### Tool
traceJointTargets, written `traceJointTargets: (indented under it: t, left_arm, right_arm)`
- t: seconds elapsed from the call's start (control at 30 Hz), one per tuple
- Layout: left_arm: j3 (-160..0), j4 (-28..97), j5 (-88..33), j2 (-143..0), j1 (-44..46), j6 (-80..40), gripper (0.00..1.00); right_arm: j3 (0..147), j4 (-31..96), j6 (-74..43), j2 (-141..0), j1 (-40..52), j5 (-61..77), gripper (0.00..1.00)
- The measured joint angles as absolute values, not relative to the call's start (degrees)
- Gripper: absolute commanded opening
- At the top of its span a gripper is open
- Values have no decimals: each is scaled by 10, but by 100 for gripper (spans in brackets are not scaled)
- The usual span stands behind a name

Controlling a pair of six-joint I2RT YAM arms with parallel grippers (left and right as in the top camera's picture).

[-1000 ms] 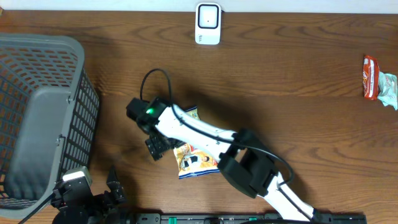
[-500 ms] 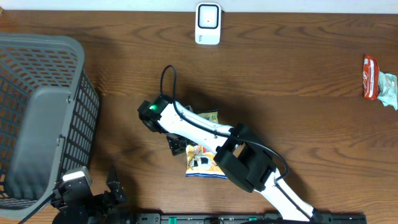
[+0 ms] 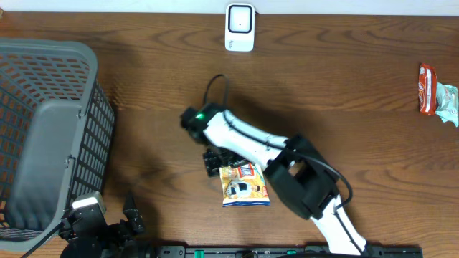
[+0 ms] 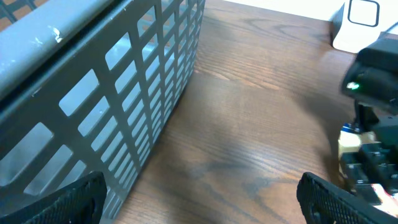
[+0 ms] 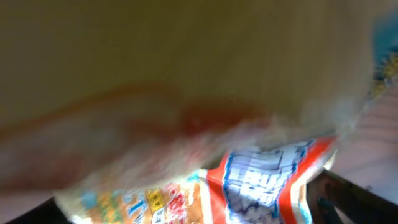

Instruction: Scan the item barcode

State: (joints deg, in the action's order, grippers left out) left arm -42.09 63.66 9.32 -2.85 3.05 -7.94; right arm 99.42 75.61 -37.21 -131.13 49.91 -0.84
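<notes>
Since the overhead frame a second ago the white right arm (image 3: 247, 143) has swung toward the right of the picture, and the yellow and white printed snack packet (image 3: 246, 186) has shifted with it, only slightly, staying just below centre. That packet now shows low in the middle of the overhead frame, over the brown wooden table (image 3: 358, 64), printed face up, its upper left corner under the arm. The dark right claw (image 3: 215, 159) sits at that upper left corner, touching or just over the packet's edge. Whether its fingers are closed on the packet or only beside it I cannot tell. Its own wrist camera is filled by a blurred close view of the packet, with a blue and white label edged in red at lower centre and one dark finger (image 5: 351, 199) in the lower right corner. The white box-shaped barcode scanner (image 3: 239, 27) stands at the top centre of the overhead frame, well apart from the packet. The left claw (image 4: 199, 186) rests at the lower left of the overhead view, its fingers spread wide over bare table, just beside the grey plastic lattice basket (image 3: 43, 136) that fills the left side. A crumpled red and white wrapper (image 3: 434, 92) lies at the far right edge
</notes>
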Motion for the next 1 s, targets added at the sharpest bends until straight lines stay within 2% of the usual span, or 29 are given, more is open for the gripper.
traceJointTargets:
  t: [0.07,0.13,0.17,0.3,0.4,0.5,0.57,0.6,0.63,0.73,1.0]
  left_arm:
    - [-421,636,93,-29,30,-79,98]
    - [-421,637,93,-29,30,-79,98]
    - [-421,636,93,-29,30,-79,98]
    - [-421,637,93,-29,30,-79,98]
    - [-421,637,93,-29,30,-79,98]
    - [-421,637,93,-29,30,-79,98]
    - [-421,636,93,-29,30,-79,98]
    - [-421,636,93,-29,30,-79,98]
    - [-421,636,93,-29,30,-79,98]
    - [-421,637,93,-29,30,-79,98]
    - [-421,637,93,-29,30,-79,98]
  right_arm:
    - [973,746,-335,-1305,481,23,45]
    - [961,739,-311,-1300,470,35,19]
    - [958,738,-290,-1298,466,41,10]
    - [960,745,-182,-1294,442,125,6]
    - [963,786,-31,-1317,416,313,1]
    - [963,897,178,-1356,394,474,1]
    - [963,936,279,-1363,378,544,1]
    - [963,937,284,-1363,376,548,1]
    - [967,962,352,-1363,359,595,1]
    - [967,973,400,-1363,341,652,1]
    - [968,974,364,-1363,332,810,1]
